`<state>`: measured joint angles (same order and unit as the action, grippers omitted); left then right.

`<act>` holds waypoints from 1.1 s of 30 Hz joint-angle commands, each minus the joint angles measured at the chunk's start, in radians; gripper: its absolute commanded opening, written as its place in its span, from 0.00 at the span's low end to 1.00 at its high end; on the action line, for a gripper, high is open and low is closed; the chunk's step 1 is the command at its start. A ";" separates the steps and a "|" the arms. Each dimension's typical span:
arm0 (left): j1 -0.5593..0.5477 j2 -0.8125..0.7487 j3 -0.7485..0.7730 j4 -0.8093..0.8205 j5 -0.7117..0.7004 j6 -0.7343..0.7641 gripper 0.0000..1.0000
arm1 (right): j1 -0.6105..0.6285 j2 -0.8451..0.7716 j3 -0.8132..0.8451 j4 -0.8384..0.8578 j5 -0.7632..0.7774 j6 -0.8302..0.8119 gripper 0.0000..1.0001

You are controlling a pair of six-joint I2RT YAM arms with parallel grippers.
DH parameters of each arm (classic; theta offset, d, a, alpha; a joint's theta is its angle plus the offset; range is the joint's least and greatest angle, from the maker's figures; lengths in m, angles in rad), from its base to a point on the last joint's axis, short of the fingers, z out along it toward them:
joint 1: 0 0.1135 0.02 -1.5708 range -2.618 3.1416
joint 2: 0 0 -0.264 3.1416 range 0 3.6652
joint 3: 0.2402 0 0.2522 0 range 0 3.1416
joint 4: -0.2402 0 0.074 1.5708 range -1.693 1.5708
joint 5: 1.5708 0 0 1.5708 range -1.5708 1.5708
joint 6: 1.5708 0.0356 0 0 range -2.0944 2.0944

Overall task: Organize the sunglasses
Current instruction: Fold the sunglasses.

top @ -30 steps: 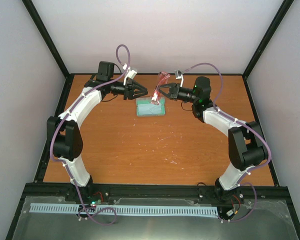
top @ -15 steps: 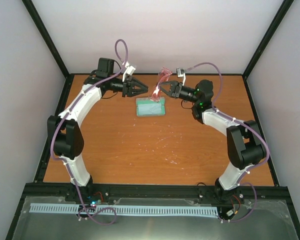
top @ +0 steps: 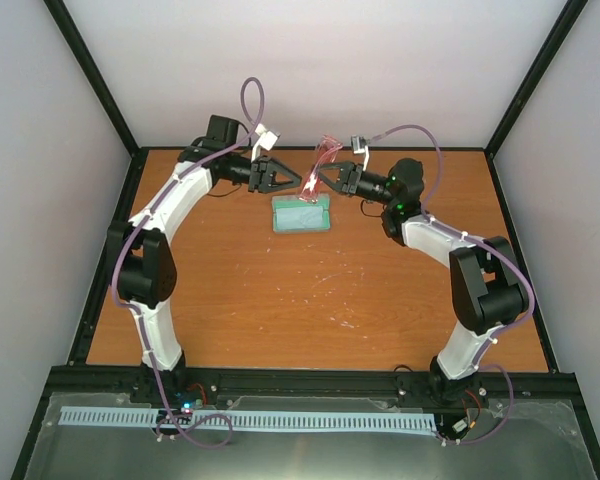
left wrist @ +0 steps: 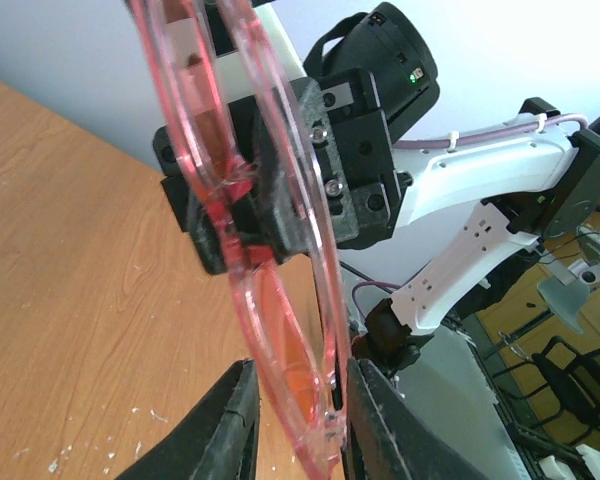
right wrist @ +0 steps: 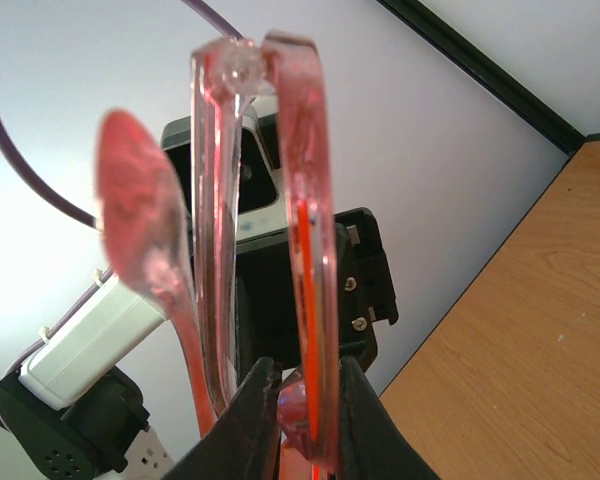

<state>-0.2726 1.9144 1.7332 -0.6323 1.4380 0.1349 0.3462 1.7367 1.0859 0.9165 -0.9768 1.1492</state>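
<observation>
R gripper (right wrist: 302,405) clamped sunglasses (left wrist: 285,380) mid-air, long axis ~upright | L gripper (left wrist: 298,420) part-open, fingers straddled lower lens end, contact unclear | case (top: 301,214) lay nearby

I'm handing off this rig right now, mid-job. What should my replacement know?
Right gripper: shut on the sunglasses, holding them in the air over the far part of the table.
Left gripper: fingers flank the frame's other end; I cannot tell whether they grip it.
Case: open on the table, just nearer than the glasses.
Done: glasses picked up.
Left: presumably placing them in the case.
</observation>
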 commanded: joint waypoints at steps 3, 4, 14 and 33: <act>-0.033 0.010 0.089 -0.085 0.019 0.067 0.24 | -0.003 0.005 0.035 0.027 0.003 -0.018 0.04; -0.036 0.012 0.093 -0.092 0.018 0.075 0.22 | -0.003 0.004 0.036 0.027 0.002 -0.018 0.04; -0.059 0.029 0.134 -0.148 0.009 0.116 0.23 | -0.002 -0.003 0.040 -0.008 0.009 -0.044 0.04; -0.053 0.024 0.145 -0.185 -0.033 0.123 0.52 | -0.003 -0.020 0.059 -0.087 -0.007 -0.096 0.04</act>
<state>-0.3054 1.9430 1.8431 -0.8185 1.3865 0.2718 0.3401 1.7363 1.1236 0.8242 -0.9989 1.0668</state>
